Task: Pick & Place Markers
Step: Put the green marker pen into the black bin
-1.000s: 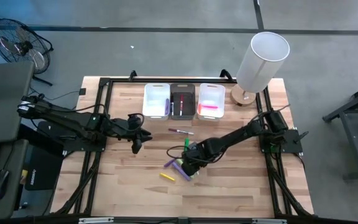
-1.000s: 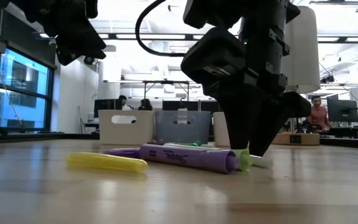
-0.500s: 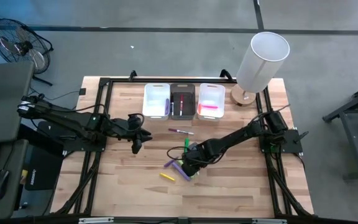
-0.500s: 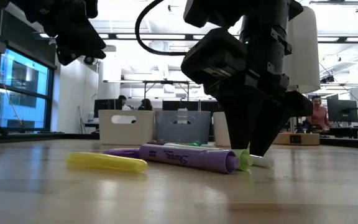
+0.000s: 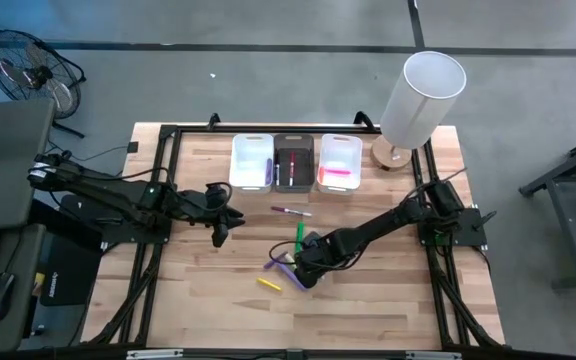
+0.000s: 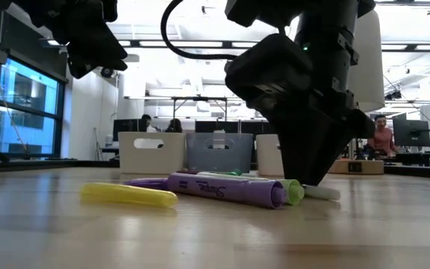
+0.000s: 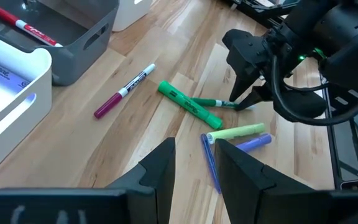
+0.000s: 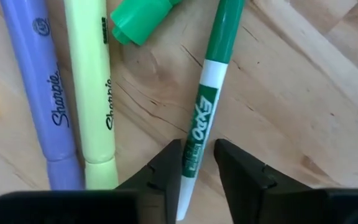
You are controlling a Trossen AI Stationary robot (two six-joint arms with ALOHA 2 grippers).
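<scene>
Several markers lie in a cluster mid-table: a purple highlighter (image 6: 222, 187), a pale green one (image 8: 92, 93), a green highlighter (image 5: 299, 236), a yellow one (image 6: 125, 195), and a thin green-and-white pen (image 8: 207, 81). A magenta pen (image 5: 290, 211) lies apart, toward the bins. My right gripper (image 5: 306, 266) stands down over the cluster, closing on the thin green pen. My left gripper (image 5: 220, 232) hangs above the table to the cluster's left, open and holding nothing. My right gripper has the thin green pen between its two fingers at the green printed label (image 8: 197, 138). The fingers (image 8: 166, 168) come from above, pointing down, and lie across the pen. The pen lies flat on the table, its white end (image 6: 323, 193) showing beside the fingertips.
Three bins stand in a row at the far side: a white one (image 5: 252, 160), a dark one (image 5: 294, 162) with pens inside, and a white one (image 5: 339, 163) with a pink marker. A white lamp (image 5: 418, 95) stands at the far right corner. Bare wood lies toward the near edge.
In the low view my right gripper's two fingers, spread apart a second ago, have drawn closer around the thin green pen. The gripper has turned slightly. The markers have stayed in place.
</scene>
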